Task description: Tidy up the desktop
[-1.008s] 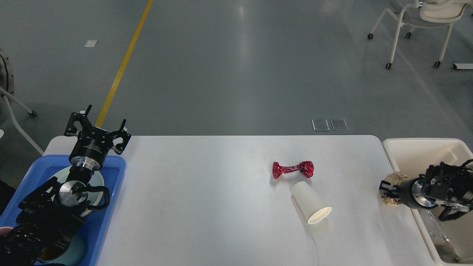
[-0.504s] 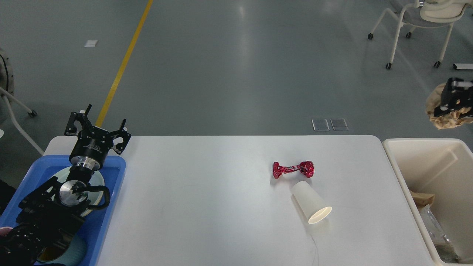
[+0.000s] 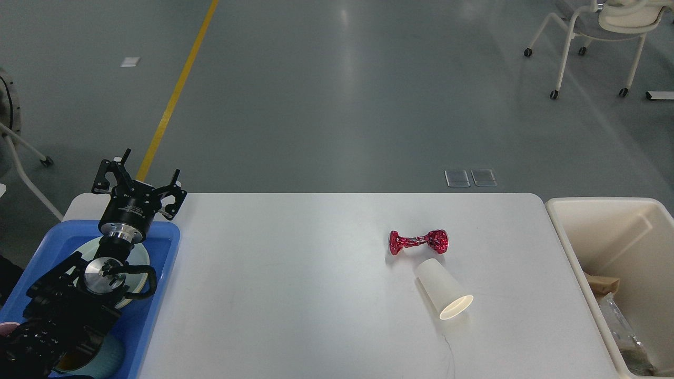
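A: Left claw, the black two-finger gripper [image 3: 138, 181], hangs above the far end of the blue plastic tray [image 3: 158, 273], fingers spread, nothing between them. Right claw is out of the picture, so its state cannot be told.

B: And the desktop?

A: The large smooth white rectangular desktop [image 3: 295, 284] fills the lower middle. Two stray items lie on it right of centre: a crumpled red foil wrapper [image 3: 418, 241] and, just beside it and nearer me, a white paper cup [image 3: 443, 295] on its side, mouth toward the near edge.

B: Step in hand?

A: My judgement: probably mid-carry with crumpled brown paper, though the right claw is out of view. The next move calls for putting the brown paper into the cream plastic bin [image 3: 590, 208] off the right edge.

B: Room?

A: Plenty. The surface around both items is open; the cup may roll if nudged.
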Available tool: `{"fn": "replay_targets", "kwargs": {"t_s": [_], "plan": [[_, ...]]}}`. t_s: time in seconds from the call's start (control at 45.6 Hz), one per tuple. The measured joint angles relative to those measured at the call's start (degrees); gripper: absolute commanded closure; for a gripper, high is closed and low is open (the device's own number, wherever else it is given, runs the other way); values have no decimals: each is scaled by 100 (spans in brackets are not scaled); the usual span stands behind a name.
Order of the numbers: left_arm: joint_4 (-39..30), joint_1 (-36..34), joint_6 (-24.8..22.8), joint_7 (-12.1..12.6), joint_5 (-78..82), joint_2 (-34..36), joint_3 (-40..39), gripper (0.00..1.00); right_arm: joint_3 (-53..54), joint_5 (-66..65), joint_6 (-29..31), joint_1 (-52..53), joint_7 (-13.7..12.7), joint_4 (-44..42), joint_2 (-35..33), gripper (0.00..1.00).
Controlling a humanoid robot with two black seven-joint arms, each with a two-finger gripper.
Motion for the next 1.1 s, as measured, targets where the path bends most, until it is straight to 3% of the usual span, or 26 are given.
{"fn": "replay_targets", "kwargs": {"t_s": [0.219,0.351,0.548,0.57,0.591,0.635,1.095], "plan": [[0,0,0,0,0,0,0,1,164,-285,-2474,-3445,32,-1650,-334,100],[0,-2,0,0,0,0,0,1,992,552,-3916,-5788,52,-3024,64,100],[0,-4,0,0,-2,0,0,1,2370,1441,-4232,-9192,56,-4839,986,100],[1,-4,0,0,-4,4,0,1,2458,1467,-4232,-9491,55,-4999,1095,93],[3,-4,0,0,-5,7,0,1,2525,1478,-4231,-9654,56,-5108,1177,72],[2,-5,0,0,-2,3,0,1,2665,1490,-4260,-9879,57,-5319,1327,0],[0,-5,0,0,1,0,0,1,3297,1505,-4266,-10184,27,-5416,1647,0]]}}
